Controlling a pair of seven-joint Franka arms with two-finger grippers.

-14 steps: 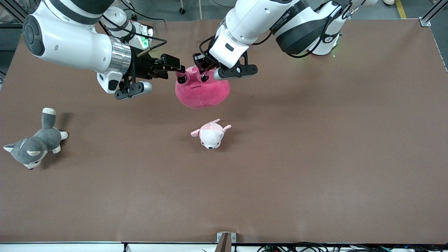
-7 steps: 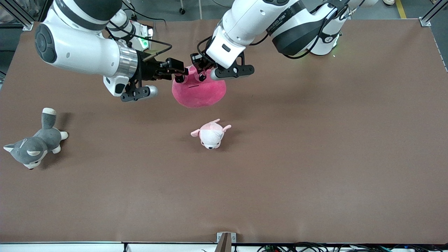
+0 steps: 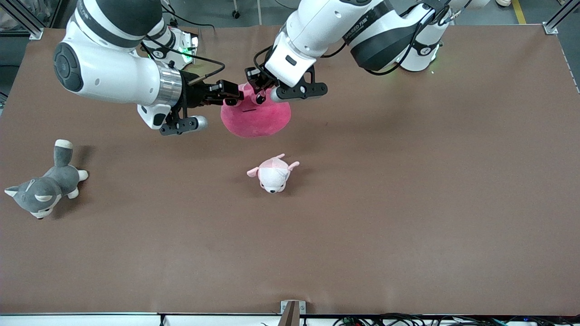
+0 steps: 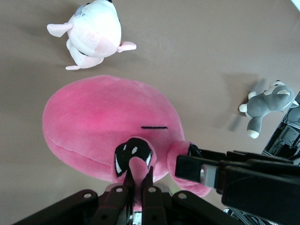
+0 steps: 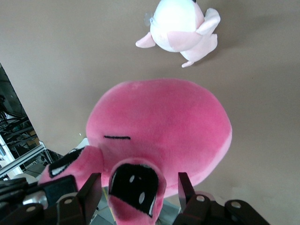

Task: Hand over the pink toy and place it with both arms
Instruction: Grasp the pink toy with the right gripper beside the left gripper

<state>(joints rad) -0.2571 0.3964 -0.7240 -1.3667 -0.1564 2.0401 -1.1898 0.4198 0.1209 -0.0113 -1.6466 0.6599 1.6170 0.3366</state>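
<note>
The pink toy [image 3: 256,117] hangs in the air over the table's strip nearest the robots' bases, its round body sagging downward. My left gripper [image 3: 259,94] is shut on one of its top eye bumps; in the left wrist view the pinch [image 4: 139,176] squeezes pink plush just under a dark eye [image 4: 133,152]. My right gripper [image 3: 231,98] comes in slanting down from the right arm's end. It is open, with its fingers [image 5: 93,187] on either side of the toy's second eye bump [image 5: 136,185] and gaps showing on both sides.
A small pale pink-and-white plush [image 3: 273,173] lies on the brown table [image 3: 408,203], nearer to the front camera than the hanging toy. A grey-and-white plush dog [image 3: 43,188] lies at the right arm's end of the table.
The left arm has carried the pink toy a little toward the right arm's end. The right gripper has come in until its fingers straddle the toy's second bump, and its jaws have narrowed slightly.
</note>
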